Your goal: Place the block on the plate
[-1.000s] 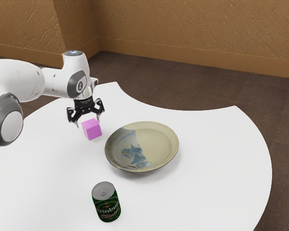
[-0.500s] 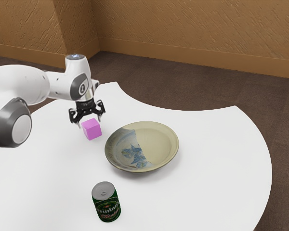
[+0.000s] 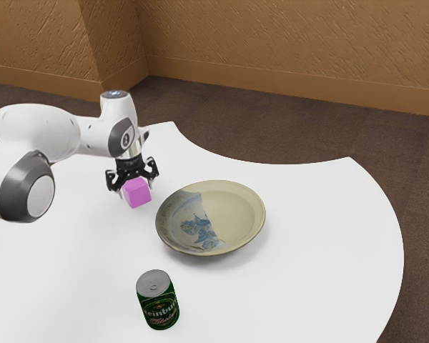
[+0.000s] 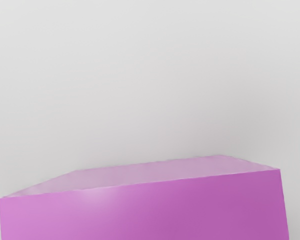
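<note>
The pink block (image 3: 136, 193) stands on the worktop (image 3: 307, 271), directly under the jaws and, as it seems, between their two tips. It is in the same place as one second ago. What has changed is the height of the jaws: before, they were above the block with some space, and now they have come down, so that their tips are at its two sides. In the wrist view, the block is large and very near to the hand, which agrees with this.

The jaws are wide open, about as wide as before. I do not see them press the block from both sides, so I judge that they hold nothing. Whether one tip already touches it, I cannot tell.

Beside the jaws, toward the exterior view's right, is the plate (image 3: 232, 214), near to the block but apart from it. It has not moved, and it carries nothing. Farther from the jaws, on the side of the exterior camera, the green can (image 3: 157, 300) stands upright; it is well apart and has also not moved.

For the task, this means the approach is almost finished, but the placing is not begun. The next move, I think, is to go a little lower if necessary, then close evenly. If the jaws are not well centred, one tip could push or turn the block.
</note>
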`<control>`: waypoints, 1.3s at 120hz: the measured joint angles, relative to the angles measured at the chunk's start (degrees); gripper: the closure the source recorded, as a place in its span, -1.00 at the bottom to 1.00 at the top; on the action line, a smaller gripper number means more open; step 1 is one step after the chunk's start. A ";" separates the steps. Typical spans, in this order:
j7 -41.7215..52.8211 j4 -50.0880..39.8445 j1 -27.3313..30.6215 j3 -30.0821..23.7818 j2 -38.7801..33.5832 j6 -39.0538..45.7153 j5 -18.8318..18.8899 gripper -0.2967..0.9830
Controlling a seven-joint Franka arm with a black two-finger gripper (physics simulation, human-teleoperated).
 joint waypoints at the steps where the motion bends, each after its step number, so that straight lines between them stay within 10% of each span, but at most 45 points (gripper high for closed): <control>1: 0.01 0.00 0.01 0.00 0.03 0.01 -0.02 -0.54; 97: -0.40 -1.91 -3.22 -0.45 -7.93 -0.52 -1.89 -0.07; 156: -14.41 -7.92 -4.21 -18.25 -16.04 -4.36 8.77 -0.09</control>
